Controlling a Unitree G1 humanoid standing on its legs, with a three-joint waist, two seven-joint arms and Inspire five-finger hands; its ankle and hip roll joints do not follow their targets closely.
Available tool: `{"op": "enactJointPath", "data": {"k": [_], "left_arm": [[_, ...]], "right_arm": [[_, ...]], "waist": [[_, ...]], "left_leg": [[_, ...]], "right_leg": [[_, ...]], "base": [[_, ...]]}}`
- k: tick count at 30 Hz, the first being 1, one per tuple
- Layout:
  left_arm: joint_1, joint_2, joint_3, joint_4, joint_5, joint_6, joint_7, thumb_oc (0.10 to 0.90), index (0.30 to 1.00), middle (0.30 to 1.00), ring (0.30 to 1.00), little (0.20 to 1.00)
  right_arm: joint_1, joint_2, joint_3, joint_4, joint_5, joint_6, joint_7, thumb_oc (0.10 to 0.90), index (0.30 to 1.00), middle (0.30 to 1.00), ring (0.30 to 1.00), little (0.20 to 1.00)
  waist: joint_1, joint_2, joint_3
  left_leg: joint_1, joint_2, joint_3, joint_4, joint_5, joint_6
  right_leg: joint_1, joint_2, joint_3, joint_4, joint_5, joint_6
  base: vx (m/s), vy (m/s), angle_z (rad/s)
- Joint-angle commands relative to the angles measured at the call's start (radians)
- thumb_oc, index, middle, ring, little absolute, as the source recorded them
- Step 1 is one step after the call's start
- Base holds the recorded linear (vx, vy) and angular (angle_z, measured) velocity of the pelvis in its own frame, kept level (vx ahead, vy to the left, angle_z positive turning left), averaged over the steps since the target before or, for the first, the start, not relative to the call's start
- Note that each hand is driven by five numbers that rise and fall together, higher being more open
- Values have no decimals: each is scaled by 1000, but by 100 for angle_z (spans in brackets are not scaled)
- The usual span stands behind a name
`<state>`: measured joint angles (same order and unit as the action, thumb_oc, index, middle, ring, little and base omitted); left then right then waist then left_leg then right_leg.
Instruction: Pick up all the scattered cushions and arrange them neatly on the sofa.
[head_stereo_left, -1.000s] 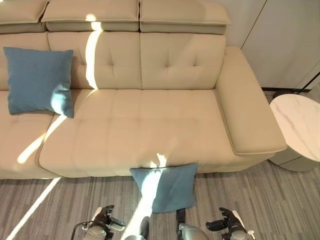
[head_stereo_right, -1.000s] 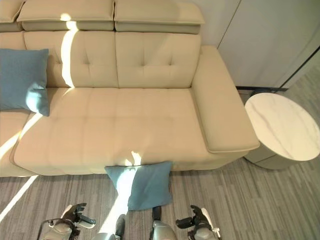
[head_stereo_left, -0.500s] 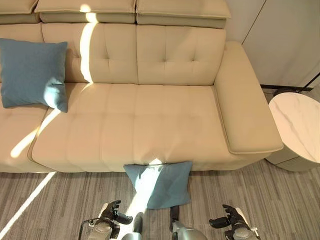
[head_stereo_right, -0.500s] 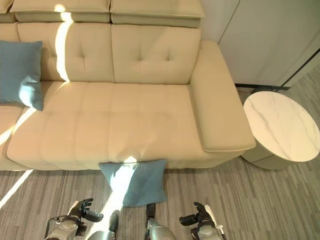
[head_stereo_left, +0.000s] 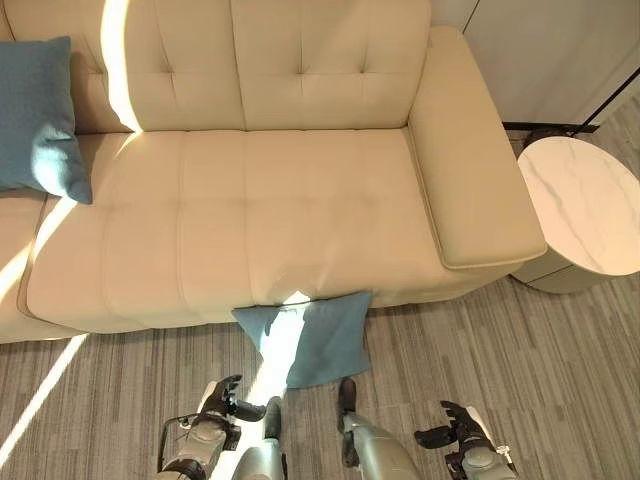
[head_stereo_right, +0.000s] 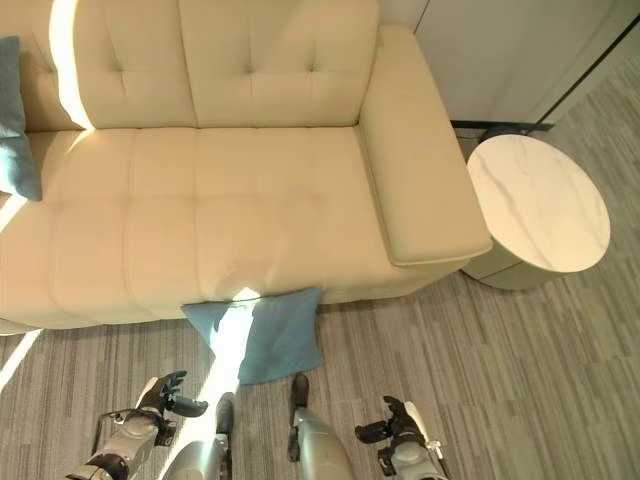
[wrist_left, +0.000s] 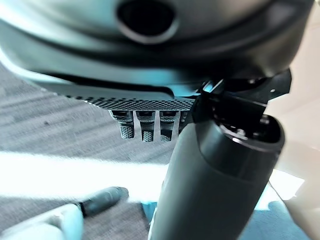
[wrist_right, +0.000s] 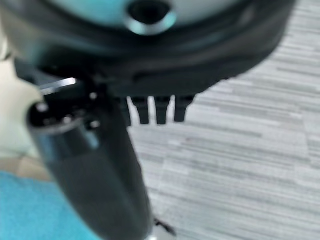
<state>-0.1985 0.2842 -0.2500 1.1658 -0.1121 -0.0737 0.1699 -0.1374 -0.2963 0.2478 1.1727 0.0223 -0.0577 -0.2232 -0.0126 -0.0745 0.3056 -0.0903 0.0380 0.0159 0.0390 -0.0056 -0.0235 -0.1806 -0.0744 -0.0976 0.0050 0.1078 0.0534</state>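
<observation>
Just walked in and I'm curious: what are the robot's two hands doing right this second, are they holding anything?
Left hand: open, holding nothing, well above the floor.
Right hand: open, holding nothing, well above the floor.

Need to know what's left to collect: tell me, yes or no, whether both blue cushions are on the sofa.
No: one cushion leans on the sofa backrest, the floor cushion lies against its front edge.

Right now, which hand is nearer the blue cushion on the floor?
Left, judging by the head views. The left hand sits just below the floor cushion's lower left corner; the right hand is farther off toward its lower right. Both are empty.
</observation>
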Motion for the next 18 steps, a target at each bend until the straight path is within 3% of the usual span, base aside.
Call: {"op": "enactJointPath", "data": {"k": [1, 4, 8, 12, 17, 18], "left_arm": [[0, 9, 21, 9, -28, -33, 12, 800, 900, 900, 900, 900], [-4, 8, 35, 16, -53, -37, 22, 800, 900, 900, 900, 900], [-36, 15, 46, -8, -116, -54, 53, 800, 900, 900, 900, 900], [-77, 30, 69, -108, -237, -100, 121, 800, 900, 900, 900, 900], [-77, 30, 69, -108, -237, -100, 121, 800, 900, 900, 900, 900], [-154, 41, 66, -195, -320, -139, 180, 800, 900, 900, 900, 900]], "right_arm": [[-15, -46, 14, 3, 15, -20, -40, 800, 900, 900, 900, 900], [-26, -54, 11, -17, 27, -28, -49, 800, 900, 900, 900, 900], [-67, -62, 11, -50, 65, -38, -64, 800, 900, 900, 900, 900], [-124, -88, -3, -190, 139, -66, -114, 800, 900, 900, 900, 900], [-124, -88, -3, -191, 139, -66, -114, 800, 900, 900, 900, 900], [-240, -127, 12, -297, 167, -91, -183, 800, 900, 900, 900, 900]], "waist": [[22, -35, -62], [25, -25, -47], [24, -7, 3], [26, 8, 58], [26, 8, 56], [22, 26, 113]], "left_leg": [[-113, -41, -18, 80, -46, -16], [-144, -36, -31, 85, -33, -22], [-233, -36, -48, 121, -17, -26], [-409, -33, -49, 225, -7, -31], [-411, -33, -49, 226, -8, -31], [-606, -21, -43, 356, -33, -43]], "right_leg": [[9, -35, 1, 49, -117, 73], [-16, -34, -18, 62, -120, 64], [-134, -37, -37, 144, -126, 52], [-317, -53, -52, 281, -155, 39], [-319, -53, -52, 282, -156, 39], [-524, -72, -40, 441, -207, 27]], "base": [[-65, -97, 23], [-86, -70, 23], [-172, -49, 22], [-158, -27, 13], [-54, 0, 13], [-294, 50, 4]]}}
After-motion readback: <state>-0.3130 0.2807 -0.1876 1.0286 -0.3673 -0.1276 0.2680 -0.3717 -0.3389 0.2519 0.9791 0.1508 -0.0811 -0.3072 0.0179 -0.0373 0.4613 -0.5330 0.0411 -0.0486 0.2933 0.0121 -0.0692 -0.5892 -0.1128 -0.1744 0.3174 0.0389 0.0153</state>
